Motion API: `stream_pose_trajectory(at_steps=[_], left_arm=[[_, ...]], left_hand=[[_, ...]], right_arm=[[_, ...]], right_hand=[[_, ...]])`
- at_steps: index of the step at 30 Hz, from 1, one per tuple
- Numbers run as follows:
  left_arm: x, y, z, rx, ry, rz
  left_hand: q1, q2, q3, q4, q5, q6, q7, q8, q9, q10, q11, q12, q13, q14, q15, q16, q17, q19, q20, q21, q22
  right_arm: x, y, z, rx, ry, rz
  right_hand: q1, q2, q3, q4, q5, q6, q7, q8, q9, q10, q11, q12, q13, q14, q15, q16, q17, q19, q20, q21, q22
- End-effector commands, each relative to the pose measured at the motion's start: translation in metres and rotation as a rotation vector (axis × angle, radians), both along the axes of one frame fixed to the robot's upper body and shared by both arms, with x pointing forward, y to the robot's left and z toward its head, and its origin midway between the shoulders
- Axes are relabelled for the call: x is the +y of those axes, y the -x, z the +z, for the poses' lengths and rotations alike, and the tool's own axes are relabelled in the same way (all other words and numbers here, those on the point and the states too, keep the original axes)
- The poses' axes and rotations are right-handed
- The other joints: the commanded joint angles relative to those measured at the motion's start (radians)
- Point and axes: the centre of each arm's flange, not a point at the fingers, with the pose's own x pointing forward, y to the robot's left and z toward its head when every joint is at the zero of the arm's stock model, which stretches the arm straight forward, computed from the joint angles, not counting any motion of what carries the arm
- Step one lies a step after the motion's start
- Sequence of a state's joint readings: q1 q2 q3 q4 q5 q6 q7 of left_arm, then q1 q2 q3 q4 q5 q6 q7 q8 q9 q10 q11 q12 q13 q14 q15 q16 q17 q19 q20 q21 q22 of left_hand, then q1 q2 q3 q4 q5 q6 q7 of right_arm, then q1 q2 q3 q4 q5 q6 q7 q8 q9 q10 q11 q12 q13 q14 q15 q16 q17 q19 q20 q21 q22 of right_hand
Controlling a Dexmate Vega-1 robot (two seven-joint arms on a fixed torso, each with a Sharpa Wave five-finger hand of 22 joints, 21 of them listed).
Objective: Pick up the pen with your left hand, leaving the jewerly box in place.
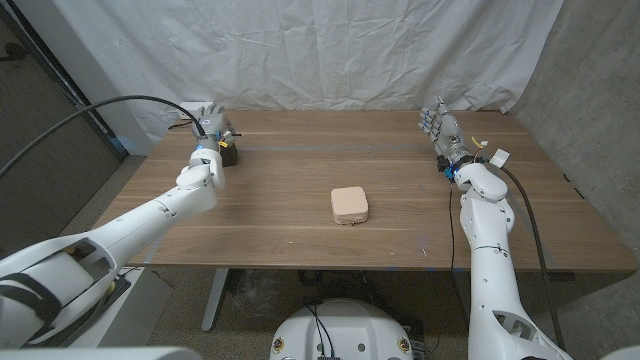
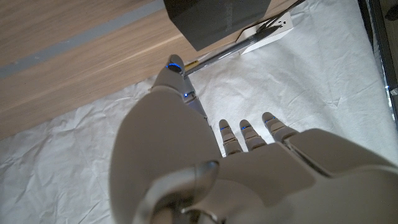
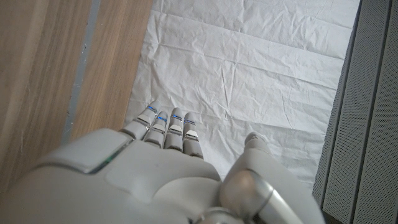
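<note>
Where the pen is: a slim silvery shaft, which I take for the pen [image 2: 217, 55], shows in the left wrist view. It runs from a fingertip [image 2: 174, 65] of the left hand [image 2: 205, 168] toward a small white block [image 2: 268, 30] with cables.
Left hand: it is up at the far left corner of the tabletop [image 1: 300, 170], by the white cloth [image 1: 300, 50] behind. One fingertip meets the near end of the shaft and the other fingers reach out straight and apart. I cannot tell whether the pen is pinched or only touched.
Progress: the hand has reached the pen. A firm hold and a lift clear of the tabletop are, as I judge it, not confirmed by these views, so closing on the pen and raising it may be left to do.
Jewelry box: the small pale pink jewelry box [image 1: 350, 206] sits closed near the middle of the tabletop, well apart from both hands. That part of the task holds as things lie, and its contents are hidden.
Dark box: a dark box [image 2: 217, 22] sits just beside the shaft. Whether it holds anything cannot be told.
Right hand: the right hand [image 1: 440, 128] is raised at the far right of the tabletop. Its fingers are straight and side by side with the thumb apart, and it holds nothing.
</note>
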State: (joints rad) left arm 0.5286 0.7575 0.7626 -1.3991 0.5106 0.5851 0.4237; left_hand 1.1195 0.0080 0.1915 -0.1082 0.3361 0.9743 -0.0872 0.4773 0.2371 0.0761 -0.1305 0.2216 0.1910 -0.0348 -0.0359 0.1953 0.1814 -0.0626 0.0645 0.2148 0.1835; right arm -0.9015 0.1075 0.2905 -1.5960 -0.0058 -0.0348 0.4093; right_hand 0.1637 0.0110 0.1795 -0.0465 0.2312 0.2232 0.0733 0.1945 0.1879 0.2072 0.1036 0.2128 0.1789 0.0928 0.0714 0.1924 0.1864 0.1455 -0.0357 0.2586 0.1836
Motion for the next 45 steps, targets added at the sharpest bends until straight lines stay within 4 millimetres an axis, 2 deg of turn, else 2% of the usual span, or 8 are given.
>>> stream_pose_trajectory(at_steps=[1,25,45], left_arm=[[-0.001,0.006,0.008,-0.018,-0.010,-0.004],[-0.002,0.025,0.030,-0.070,-0.030,-0.010],[-0.005,0.029,0.041,-0.088,-0.026,-0.017]], left_hand=[[0.003,0.013,-0.003,0.001,-0.005,0.006,0.001,0.007,0.000,0.010,-0.003,-0.001,0.000,0.009,-0.070,-0.001,0.003,0.005,0.001,0.000,0.002],[0.006,0.019,-0.009,0.003,-0.011,0.010,0.000,0.011,-0.005,0.015,-0.005,-0.005,0.000,0.014,-0.072,-0.002,0.003,0.006,0.001,-0.002,0.002],[0.008,0.021,-0.015,0.004,-0.016,0.010,-0.003,0.014,-0.006,0.021,-0.007,-0.007,0.000,0.018,-0.074,-0.003,0.003,0.006,0.001,-0.003,0.002]], right_arm=[[0.002,0.003,0.001,-0.008,0.000,0.002],[0.005,0.012,0.002,-0.023,0.001,0.000],[0.003,0.011,0.006,-0.028,0.002,0.003]], right_hand=[[-0.001,0.007,-0.004,0.000,-0.003,0.006,-0.001,0.004,0.003,0.004,0.001,-0.004,0.005,0.009,0.003,-0.002,0.002,0.010,0.003,-0.001,0.003],[-0.001,0.008,-0.005,-0.001,-0.003,0.006,-0.001,0.003,0.003,0.004,0.001,-0.003,0.005,0.010,0.003,-0.002,0.002,0.012,0.003,-0.005,0.003],[0.000,0.009,-0.006,-0.002,-0.003,0.007,0.000,0.004,0.003,0.005,0.000,-0.003,0.005,0.010,0.002,-0.002,0.002,0.014,0.002,-0.009,0.004]])
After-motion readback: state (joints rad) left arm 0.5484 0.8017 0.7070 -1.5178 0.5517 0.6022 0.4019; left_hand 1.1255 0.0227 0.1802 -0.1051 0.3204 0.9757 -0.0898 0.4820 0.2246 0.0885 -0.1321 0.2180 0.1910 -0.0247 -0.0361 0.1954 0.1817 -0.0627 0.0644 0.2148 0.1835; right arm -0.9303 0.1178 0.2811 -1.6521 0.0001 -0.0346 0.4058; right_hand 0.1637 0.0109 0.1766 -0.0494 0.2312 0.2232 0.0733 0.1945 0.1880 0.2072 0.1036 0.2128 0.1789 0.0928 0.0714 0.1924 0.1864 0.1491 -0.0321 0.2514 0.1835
